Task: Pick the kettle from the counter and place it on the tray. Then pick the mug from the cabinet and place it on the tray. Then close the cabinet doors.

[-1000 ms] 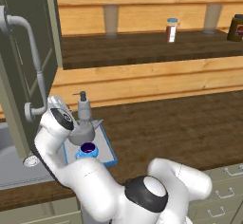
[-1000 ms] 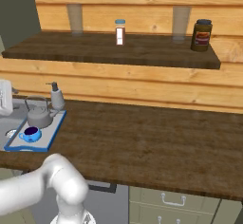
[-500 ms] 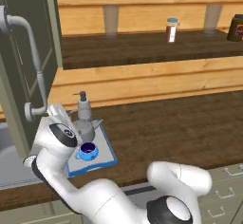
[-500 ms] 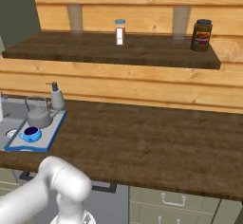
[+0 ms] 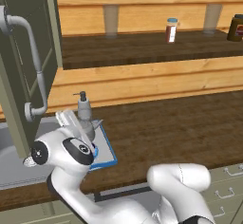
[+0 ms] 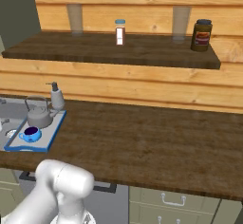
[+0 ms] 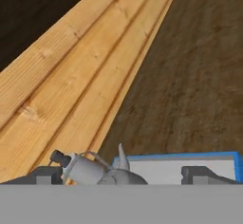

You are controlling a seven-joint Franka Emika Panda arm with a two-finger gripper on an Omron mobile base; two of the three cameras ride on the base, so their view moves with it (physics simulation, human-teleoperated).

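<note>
right base view: tray (image 6: 50, 134) holds kettle (image 6: 39, 115) and mug (image 6: 31, 134).

Soap bottle (image 6: 57, 97) by sink; spice shaker (image 6: 120, 32), dark jar (image 6: 201, 35) on shelf.

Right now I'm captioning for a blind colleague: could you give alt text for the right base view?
A grey kettle and a blue mug sit on a blue-rimmed tray at the left of a dark wood counter, a soap bottle just behind.
</note>
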